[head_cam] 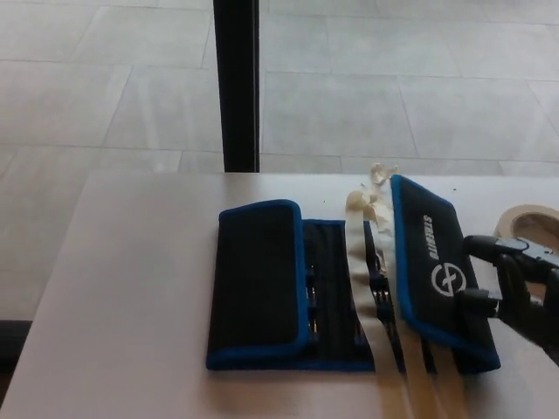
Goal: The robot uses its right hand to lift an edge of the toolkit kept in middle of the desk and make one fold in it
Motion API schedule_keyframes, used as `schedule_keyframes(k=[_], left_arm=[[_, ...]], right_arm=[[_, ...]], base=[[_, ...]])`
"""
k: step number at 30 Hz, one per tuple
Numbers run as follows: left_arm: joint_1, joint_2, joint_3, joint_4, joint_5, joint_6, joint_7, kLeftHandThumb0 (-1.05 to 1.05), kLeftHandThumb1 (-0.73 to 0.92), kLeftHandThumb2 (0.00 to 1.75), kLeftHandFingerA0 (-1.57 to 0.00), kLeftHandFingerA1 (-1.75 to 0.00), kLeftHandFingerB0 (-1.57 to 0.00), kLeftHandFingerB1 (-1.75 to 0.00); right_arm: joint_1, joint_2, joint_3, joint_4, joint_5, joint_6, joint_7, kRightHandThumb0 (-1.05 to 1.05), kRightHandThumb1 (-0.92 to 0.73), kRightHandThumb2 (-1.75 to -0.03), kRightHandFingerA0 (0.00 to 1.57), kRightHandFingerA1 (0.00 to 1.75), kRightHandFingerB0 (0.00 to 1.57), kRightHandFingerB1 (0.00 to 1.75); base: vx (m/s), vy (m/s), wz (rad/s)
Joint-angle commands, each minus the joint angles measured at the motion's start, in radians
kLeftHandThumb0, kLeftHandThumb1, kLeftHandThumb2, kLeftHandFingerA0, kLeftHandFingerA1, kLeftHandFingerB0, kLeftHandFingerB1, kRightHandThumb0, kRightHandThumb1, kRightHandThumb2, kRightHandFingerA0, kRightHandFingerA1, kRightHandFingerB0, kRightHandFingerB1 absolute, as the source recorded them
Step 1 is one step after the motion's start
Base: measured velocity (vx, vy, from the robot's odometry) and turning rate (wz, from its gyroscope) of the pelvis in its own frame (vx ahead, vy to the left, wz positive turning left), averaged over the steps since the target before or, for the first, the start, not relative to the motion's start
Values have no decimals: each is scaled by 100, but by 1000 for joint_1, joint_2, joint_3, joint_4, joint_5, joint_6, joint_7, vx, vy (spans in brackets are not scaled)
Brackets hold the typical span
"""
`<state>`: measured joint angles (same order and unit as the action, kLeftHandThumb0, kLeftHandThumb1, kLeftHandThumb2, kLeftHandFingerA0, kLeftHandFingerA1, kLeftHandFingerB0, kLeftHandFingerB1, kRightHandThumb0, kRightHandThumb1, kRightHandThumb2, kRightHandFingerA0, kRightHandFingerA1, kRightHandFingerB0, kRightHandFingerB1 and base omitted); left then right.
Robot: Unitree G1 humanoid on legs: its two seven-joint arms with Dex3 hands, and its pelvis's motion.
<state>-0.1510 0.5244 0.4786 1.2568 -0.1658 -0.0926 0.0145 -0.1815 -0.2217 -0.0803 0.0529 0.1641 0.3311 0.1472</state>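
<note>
The toolkit, black with blue trim, lies in the middle of the white desk. Its left flap is folded flat over the inside. Its right flap is raised and tilted over to the left, with its outer face and white logo showing. My right hand comes in from the right edge, and its fingers press on the flap's right edge, holding it. The thumb is hidden. Cream straps run across the tool pockets and under the raised flap. My left hand does not show.
A roll of cream tape lies on the desk just behind my right hand. A black post stands beyond the desk's far edge, over a tiled floor. The desk's left part lies bare.
</note>
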Motion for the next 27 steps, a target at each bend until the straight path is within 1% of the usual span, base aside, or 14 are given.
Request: schedule_keyframes(k=[1,9,10,12,13,15,18,20,21,23,24,25,26,27], left_arm=[[-10,35,-13,4,6,-10,8,-62,53,56,-68,-78,-59,-50],[-21,41,-29,0,7,-5,10,-63,54,57,-68,-80,-61,-51],[-22,41,-26,1,2,1,12,-63,40,84,-66,-78,-54,-60],[-23,42,-26,2,0,4,12,-63,40,84,-66,-78,-54,-60],[-23,42,-25,1,-1,-1,9,-61,53,56,-68,-80,-59,-50],[-24,43,-23,3,-3,-3,4,-62,53,56,-69,-80,-59,-50],[-27,46,-27,6,2,2,13,-63,52,56,-72,-80,-61,-50],[-28,47,-23,7,-3,4,12,-63,52,56,-72,-80,-61,-50],[-28,46,-21,8,-5,4,12,-63,52,56,-72,-80,-62,-50],[-19,42,-24,-1,-4,-3,8,-64,53,56,-68,-77,-65,-52],[-13,41,-21,-5,-8,-7,1,-65,53,56,-66,-73,-62,-51],[-12,42,-23,0,-5,-12,2,-63,53,56,-66,-71,-60,-49],[-11,41,-23,1,-4,-16,3,-64,40,84,-63,-75,-54,-60],[-13,42,-24,1,-4,-11,6,-62,40,84,-62,-75,-55,-61]], right_arm=[[13,-75,73,121,-123,-88,24,-57,-71,-62,71,51,58,45],[-28,-59,171,264,-204,-163,-33,-56,-71,-61,75,58,64,49],[-37,-57,214,269,-243,-139,-42,-58,-72,-62,83,86,64,47],[-39,-56,235,274,-258,-134,-49,-58,-72,-62,83,86,64,47],[-46,-70,285,290,-312,-153,-58,-59,-72,-62,88,110,64,49],[-58,-78,330,292,-350,-144,-58,-60,-72,-62,89,118,64,49],[-64,-79,344,297,-347,-154,-53,-56,-72,-61,69,105,67,51],[-66,-81,347,304,-346,-168,-55,-56,-72,-61,69,105,67,51],[-67,-82,344,305,-346,-173,-60,-58,-71,-62,74,117,67,52],[-54,-87,332,258,-338,-135,-51,-57,-71,-62,80,118,65,51],[-46,-99,306,181,-307,-63,-20,-54,-70,-61,79,126,64,48],[-42,-95,273,135,-262,-19,0,-55,-68,-62,76,102,60,49],[-43,-91,240,97,-218,20,17,-52,-70,-61,69,68,62,48],[-42,-97,221,62,-196,46,32,-53,-71,-61,67,55,60,46]], base=[[0,0,0],[0,0,0],[0,0,0],[0,0,0],[0,0,0],[0,0,0],[0,0,0],[0,0,0],[0,0,0],[0,0,0],[0,0,0],[0,0,0],[0,0,0],[0,0,0]])
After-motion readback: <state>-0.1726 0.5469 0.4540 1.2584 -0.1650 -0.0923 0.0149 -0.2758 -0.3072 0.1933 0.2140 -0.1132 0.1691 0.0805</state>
